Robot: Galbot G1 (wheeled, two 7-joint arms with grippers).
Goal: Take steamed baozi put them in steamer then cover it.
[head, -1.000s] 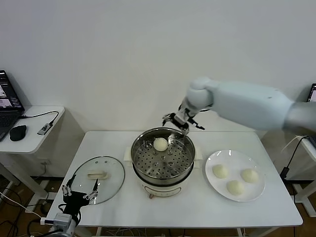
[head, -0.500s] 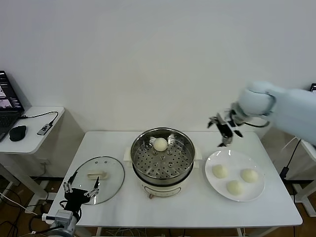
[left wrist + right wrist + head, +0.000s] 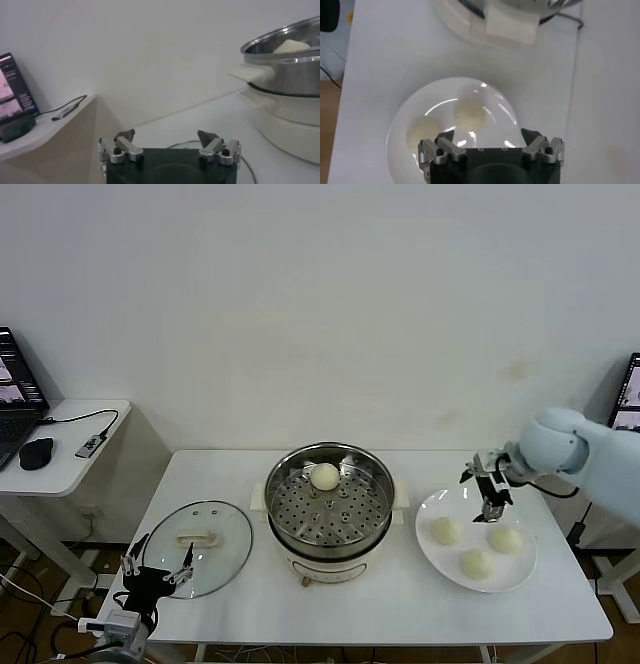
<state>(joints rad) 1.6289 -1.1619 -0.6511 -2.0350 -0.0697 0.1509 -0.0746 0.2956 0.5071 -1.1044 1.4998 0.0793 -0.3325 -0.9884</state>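
Progress stands at one bun of four. One steamed baozi [image 3: 325,476] rests on the perforated tray toward the rear of the steamer [image 3: 330,506], which sits at the centre of the table [image 3: 390,604]. Three further baozi [image 3: 446,531] [image 3: 505,539] [image 3: 477,563] lie on the white plate [image 3: 436,505] to my right of the steamer, well apart from one another.

My right pincer [image 3: 490,487] hangs above the rear edge of the plate, its fingers spread and holding nothing; the right wrist view shows the plate [image 3: 400,120] directly beneath them, with two buns [image 3: 470,116] [image 3: 421,137] visible between and beside the fingertips. I judge this to be the approach for the second pick, not yet a descent onto any one bun.

My left pincer [image 3: 156,572] waits low at the front left edge of the table, fingers spread and empty, just beside the cover [image 3: 198,547]. The cover lies flat on the table to my left of the steamer, handle [image 3: 197,537] upward.

Remaining, by my estimate: three transfers from plate to tray, then lifting the cover and seating it on the steamer rim. Roughly a quarter of the loading is complete; the covering step is untouched.
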